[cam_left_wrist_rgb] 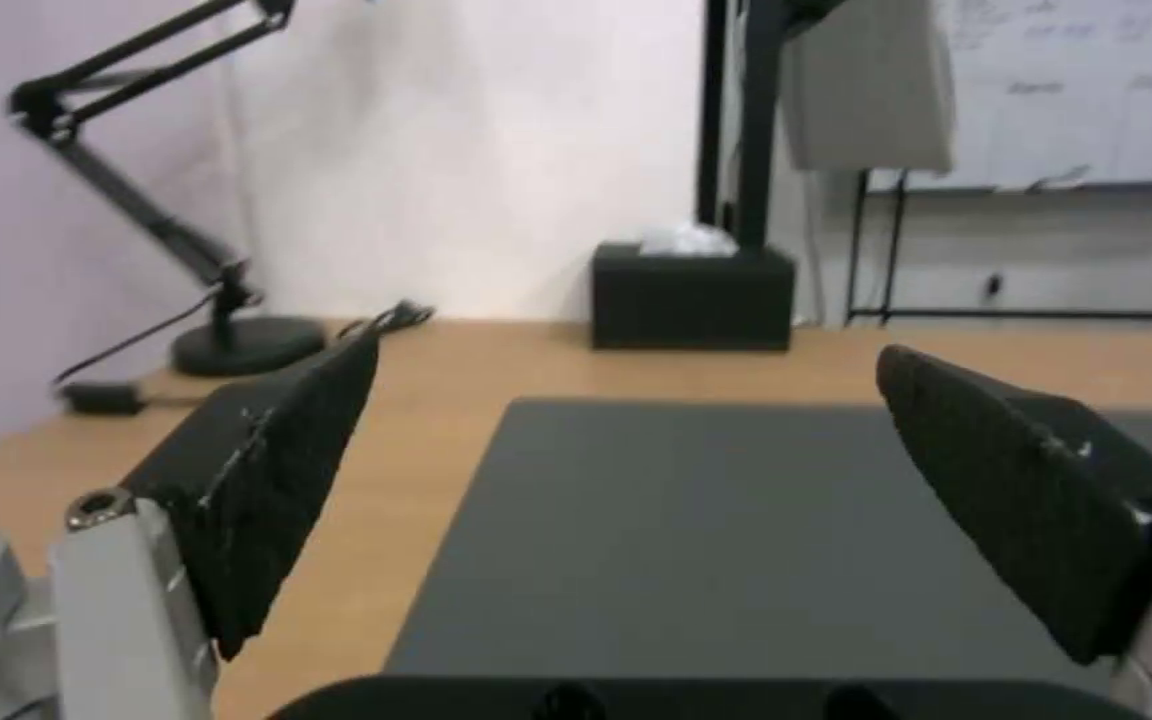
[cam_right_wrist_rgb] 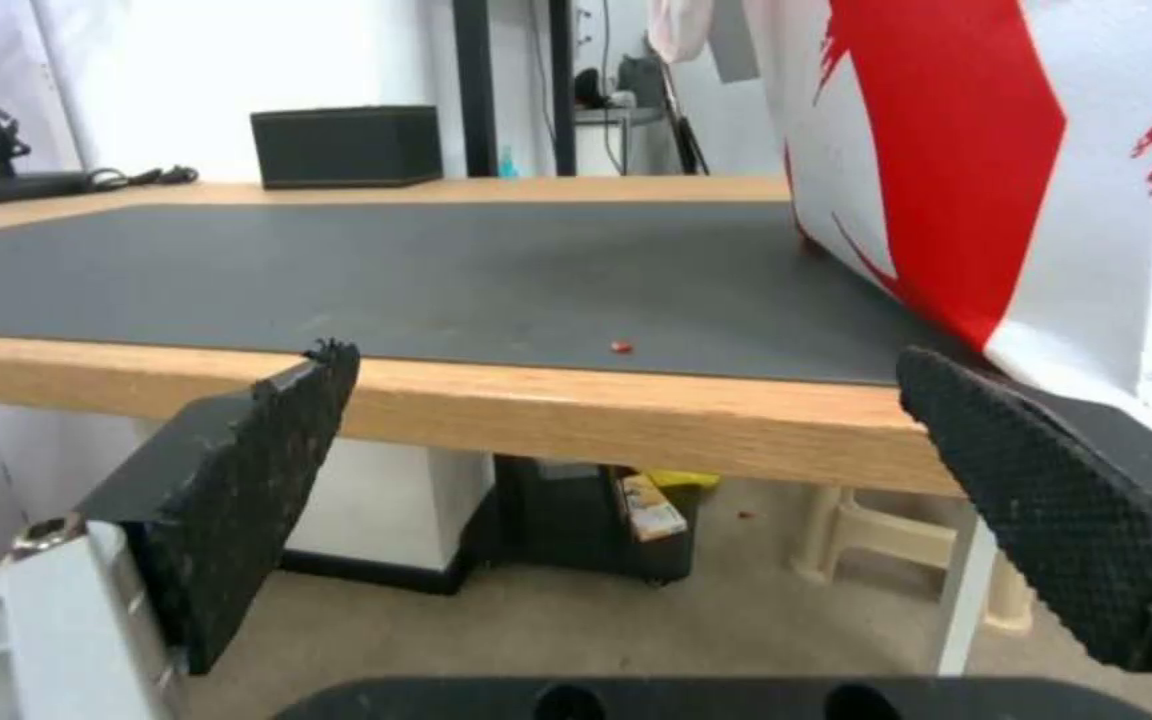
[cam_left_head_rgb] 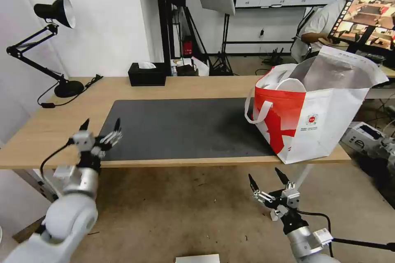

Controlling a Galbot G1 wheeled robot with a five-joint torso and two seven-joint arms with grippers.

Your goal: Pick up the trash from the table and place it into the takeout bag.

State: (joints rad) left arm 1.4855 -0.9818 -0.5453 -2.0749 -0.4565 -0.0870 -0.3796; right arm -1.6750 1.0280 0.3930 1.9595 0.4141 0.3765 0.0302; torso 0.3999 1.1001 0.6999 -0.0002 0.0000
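One wood table (cam_left_head_rgb: 49, 131), dark mat (cam_left_head_rgb: 181, 127), white wall (cam_left_head_rgb: 107, 16)

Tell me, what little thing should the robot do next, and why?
Probably just keep both arms back and stop. The mat looks bare apart from one tiny red crumb, and a white bowl already sits inside the bag. The left pincer hangs open over the table's near edge; the right pincer is open below it.

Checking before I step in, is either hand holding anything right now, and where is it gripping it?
Nothing is held. The left hand is open over the table's near left edge, and the right hand is open below the table edge, near the takeout bag.
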